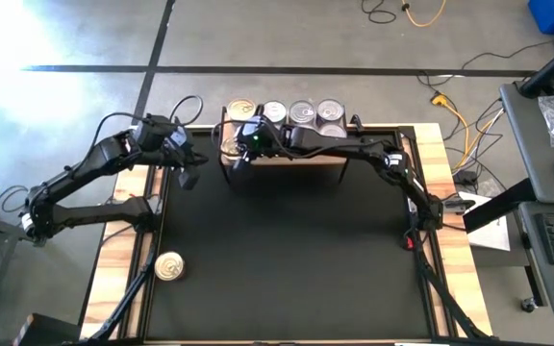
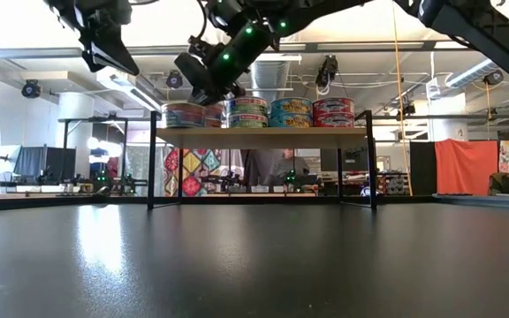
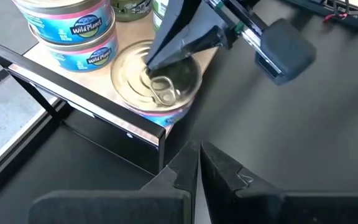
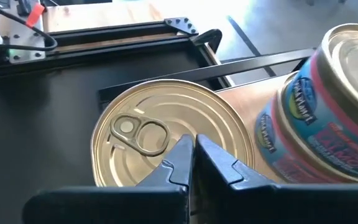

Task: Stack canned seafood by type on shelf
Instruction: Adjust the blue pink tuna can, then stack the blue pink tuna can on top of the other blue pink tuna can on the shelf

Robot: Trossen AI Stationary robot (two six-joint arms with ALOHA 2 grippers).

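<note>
My right pincer (image 1: 242, 146) stood closed, its tips meeting over the lid of a gold-lidded can (image 4: 169, 140) that sat on the front left corner of the shelf (image 2: 263, 135); the tips gripped nothing and rested at or just above the lid, beside the pull ring (image 3: 162, 90), though I could not tell whether they touched it. My left pincer (image 1: 188, 178) was likewise closed and empty, hanging above the black tabletop (image 1: 287, 259) just left of the shelf and pointing toward that same can. Behind the gold-lidded can stood a stack of blue-labelled cans (image 3: 73, 31); further along the shelf, in the low view, stood stacked green-labelled cans (image 2: 247, 112), blue-labelled cans (image 2: 291, 112) and red-labelled cans (image 2: 333, 112), two high. From above, the back row showed as one gold lid at the left and three silver lids (image 1: 302, 112) side by side. One lone can (image 1: 169, 266) lay well apart on the tabletop, near its left edge, toward the front.
</note>
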